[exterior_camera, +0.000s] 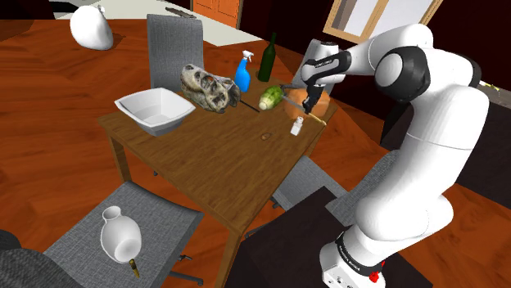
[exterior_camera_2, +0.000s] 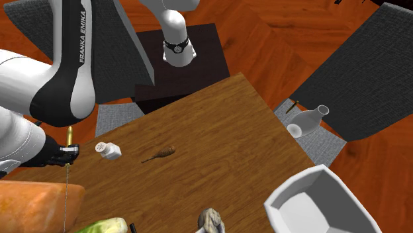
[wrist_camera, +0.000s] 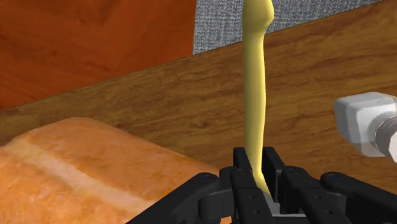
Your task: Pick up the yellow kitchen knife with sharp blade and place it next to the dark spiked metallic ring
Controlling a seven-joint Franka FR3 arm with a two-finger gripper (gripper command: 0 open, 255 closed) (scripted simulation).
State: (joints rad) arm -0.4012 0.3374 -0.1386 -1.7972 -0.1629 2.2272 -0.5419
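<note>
- One black gripper (exterior_camera: pixel 309 103) hangs over the table's (exterior_camera: pixel 213 164) far corner. The dark ring (exterior_camera: pixel 266 136) lies at its 8 o'clock, beyond a white shaker (exterior_camera: pixel 298 125).
- From across, the yellow knife (exterior_camera_2: pixel 70 135) pokes out at the gripper's 12 o'clock; the ring is at the shaker's 3 o'clock.
- Wrist: both fingers (wrist_camera: pixel 240 167) clamp the knife, beside an orange loaf (wrist_camera: pixel 83 165).
- Pickup looks done. Next comes the carry past the shaker to the ring.
</note>
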